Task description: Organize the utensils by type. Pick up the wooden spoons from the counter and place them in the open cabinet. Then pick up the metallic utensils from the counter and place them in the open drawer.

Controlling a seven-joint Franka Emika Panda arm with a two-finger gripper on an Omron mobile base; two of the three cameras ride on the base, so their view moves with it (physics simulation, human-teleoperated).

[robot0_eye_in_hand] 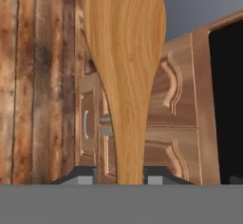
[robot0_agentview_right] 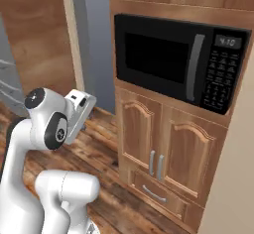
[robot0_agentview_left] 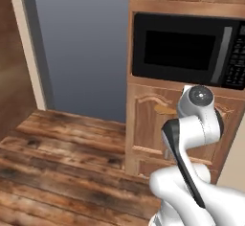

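Pincer (robot0_eye_in_hand: 116, 180) clamped on wooden spoon (robot0_eye_in_hand: 126, 61) handle

Even, flat rendered light, moderately bright, no clear source direction. Shadows soft and faint; wood floor (robot0_agentview_left: 62, 163) shows dark grain, no cast shadows. Microwave (robot0_agentview_right: 178, 59) door is glossy black with a weak sheen. All views slightly soft, low-res. Wooden spoon (robot0_eye_in_hand: 126, 66) close to the hand camera, mildly blurred. No edge distortion.

A home kitchen is showing here. A black microwave (robot0_agentview_right: 181, 62) is sitting built into a tall wooden cabinet unit (robot0_agentview_right: 163, 148), and worn wooden plank flooring (robot0_agentview_left: 62, 172) is stretching beside it.
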